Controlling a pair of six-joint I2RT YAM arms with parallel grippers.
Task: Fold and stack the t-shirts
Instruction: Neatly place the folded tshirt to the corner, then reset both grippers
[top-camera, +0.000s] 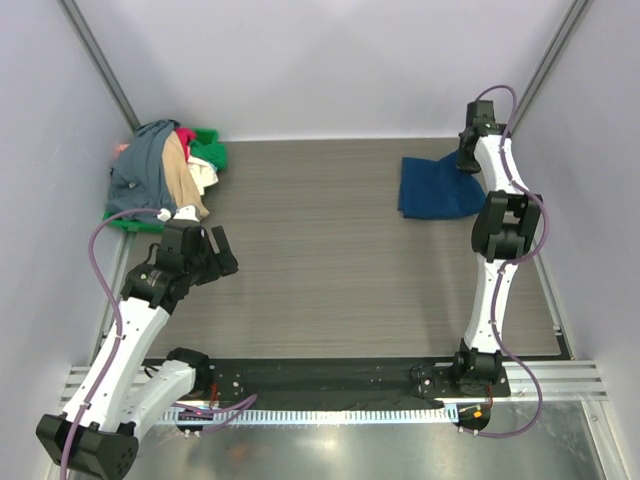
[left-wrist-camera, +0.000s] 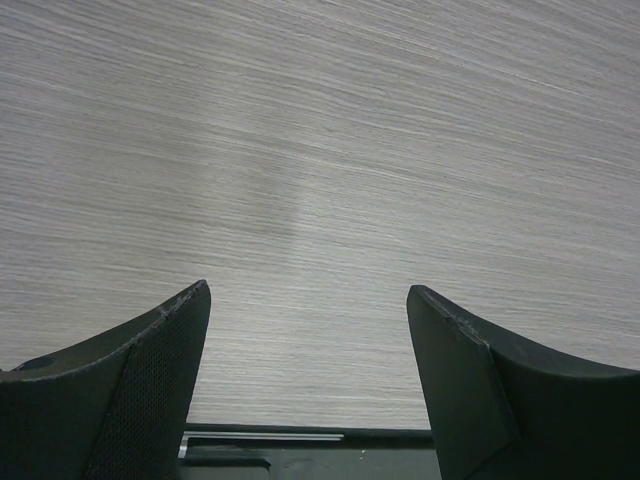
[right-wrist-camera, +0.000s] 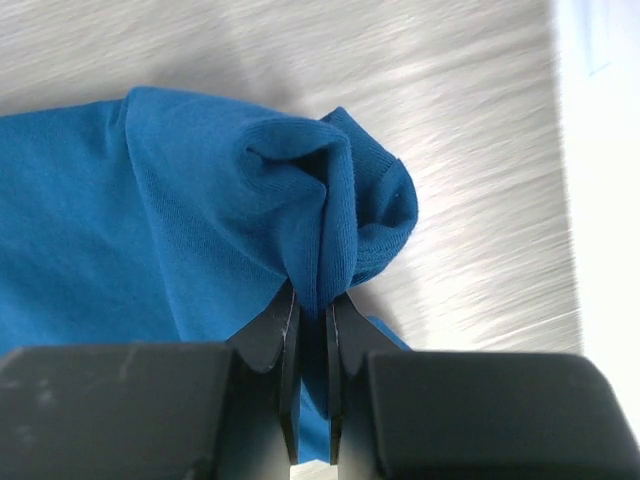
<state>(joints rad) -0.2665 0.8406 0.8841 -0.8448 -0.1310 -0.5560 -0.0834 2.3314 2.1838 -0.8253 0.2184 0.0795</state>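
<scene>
Early going: one shirt in hand, the rest heaped.
The right gripper (right-wrist-camera: 312, 300) is pinched tight on a bunched fold of the blue t-shirt (top-camera: 438, 186), which lies folded into a compact rectangle on the table (top-camera: 330, 260) at the upper right of the overhead view. The left gripper (left-wrist-camera: 308, 295) hangs over the tabletop, jaws wide apart, holding nothing. The pile of unfolded shirts (top-camera: 165, 170) sits upper left on the green tray (top-camera: 122, 222). No folded stack shows, so nearly everything seems left.

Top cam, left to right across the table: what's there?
pile of t-shirts → left tool, open → blue t-shirt → right tool, pinching the shirt's right edge.
</scene>
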